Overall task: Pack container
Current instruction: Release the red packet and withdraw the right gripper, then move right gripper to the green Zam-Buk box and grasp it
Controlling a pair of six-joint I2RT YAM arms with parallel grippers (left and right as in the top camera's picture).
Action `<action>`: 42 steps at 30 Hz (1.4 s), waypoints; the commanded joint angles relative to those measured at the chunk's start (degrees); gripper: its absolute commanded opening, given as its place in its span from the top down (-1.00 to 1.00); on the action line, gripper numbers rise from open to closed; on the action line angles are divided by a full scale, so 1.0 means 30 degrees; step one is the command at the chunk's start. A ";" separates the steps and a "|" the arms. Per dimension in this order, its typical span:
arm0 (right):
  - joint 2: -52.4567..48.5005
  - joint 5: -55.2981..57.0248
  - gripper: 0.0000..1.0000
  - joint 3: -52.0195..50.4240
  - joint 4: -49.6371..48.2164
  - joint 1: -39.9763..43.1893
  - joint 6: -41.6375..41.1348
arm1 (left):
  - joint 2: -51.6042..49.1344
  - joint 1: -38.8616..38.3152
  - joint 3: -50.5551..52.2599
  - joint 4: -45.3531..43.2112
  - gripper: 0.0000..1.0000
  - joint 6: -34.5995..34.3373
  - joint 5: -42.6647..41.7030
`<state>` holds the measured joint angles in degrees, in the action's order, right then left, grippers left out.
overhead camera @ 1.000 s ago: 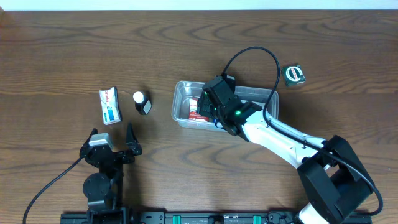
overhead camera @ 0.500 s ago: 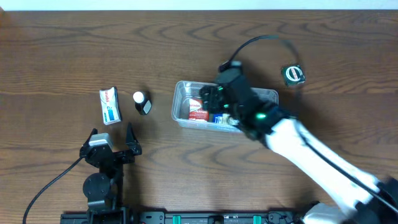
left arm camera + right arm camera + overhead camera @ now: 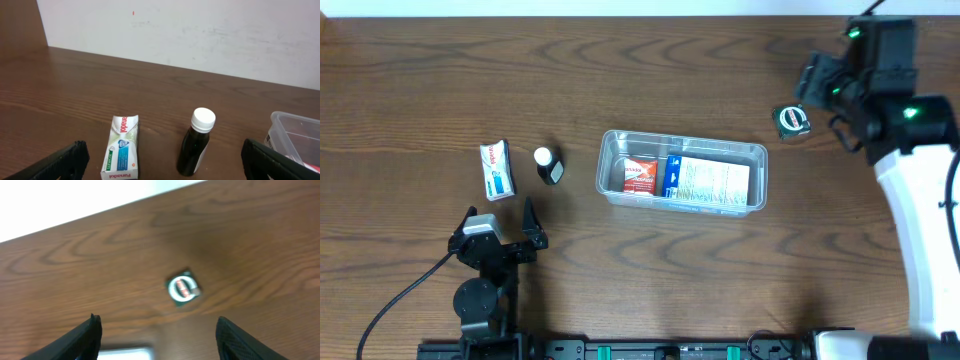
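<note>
Wood table [image 3: 440,80], white wall [image 3: 200,30] behind. Container [image 3: 603,170] mid-table, red packet [image 3: 640,176] and box [image 3: 710,182] inside. Probably light, thin-walled, flexible, slick; best pinched at rim, short end. Left gripper [image 3: 500,212] spread wide, empty. Right gripper [image 3: 817,82] spread, empty, near green packet [image 3: 792,120].
</note>
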<state>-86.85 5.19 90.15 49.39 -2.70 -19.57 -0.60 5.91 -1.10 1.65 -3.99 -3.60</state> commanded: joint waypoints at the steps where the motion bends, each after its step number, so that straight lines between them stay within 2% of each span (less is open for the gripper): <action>1: -0.1661 -0.2062 -0.39 0.0233 0.0036 0.1370 0.3249 | 0.0109 0.0044 0.0291 0.0699 -0.96 0.0328 -0.0058; 3: -0.2725 -0.3424 -0.47 0.0226 -0.0219 0.1843 0.6105 | 0.0109 0.0044 0.0291 0.0699 -0.96 0.0328 -0.0058; 6: -0.4386 -0.3876 -0.63 0.0226 -0.1056 0.2157 0.8262 | 0.0109 0.0044 0.0291 0.0699 -0.96 0.0328 -0.0058; 14: -0.8364 -0.3672 -0.79 0.0226 -0.2667 0.2419 0.9486 | 0.0109 0.0044 0.0291 0.0699 -0.96 0.0328 -0.0058; 18: -0.9690 -0.3672 -0.97 0.0226 -0.3308 0.2681 1.0987 | 0.0109 0.0044 0.0291 0.0699 -0.96 0.0328 -0.0058; 26: -1.0856 -0.3781 -0.98 0.0189 -0.4218 0.2805 1.5205 | 0.0109 0.0044 0.0291 0.0707 -0.96 0.0328 -0.0058; 42: -1.2233 -0.4969 -0.99 -0.0022 -0.4408 0.2805 1.5395 | 0.0102 0.0044 0.0291 0.0699 -0.96 0.0328 -0.0058</action>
<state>-123.02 -7.90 90.24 36.18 5.45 25.82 -0.60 5.91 -1.10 1.65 -3.99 -3.60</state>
